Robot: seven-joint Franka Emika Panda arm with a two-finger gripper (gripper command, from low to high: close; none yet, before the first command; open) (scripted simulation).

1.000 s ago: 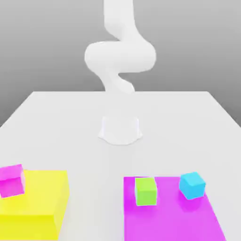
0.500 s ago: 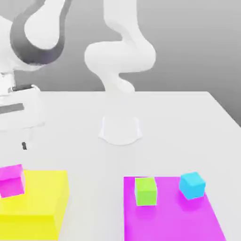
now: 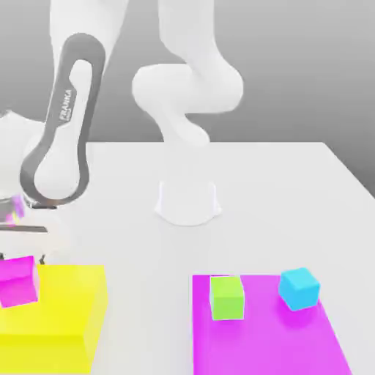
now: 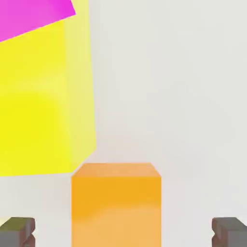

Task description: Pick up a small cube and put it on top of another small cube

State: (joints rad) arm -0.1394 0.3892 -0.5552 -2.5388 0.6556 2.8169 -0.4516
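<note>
Now lower beside the yellow block (image 3: pixel 62 300), gripper (image 4: pixel 123 232) fingers wide apart, orange cube (image 4: pixel 116 207) between.

My exterior view faces my base (image 3: pixel 187 203) from across the tabletop (image 3: pixel 249 242), looking slightly down, with the blocks close to the camera and my base farther back. My hand view rides just above my tool (image 4: pixel 123 232), looking down past it at the tabletop, much nearer to things; the orange block (image 4: pixel 116 207) looms large there. Both views share the yellow block (image 3: pixel 55 300) and the magenta cube (image 3: pixel 18 282) on it, cut by the frame in each, at the exterior view's left.
</note>
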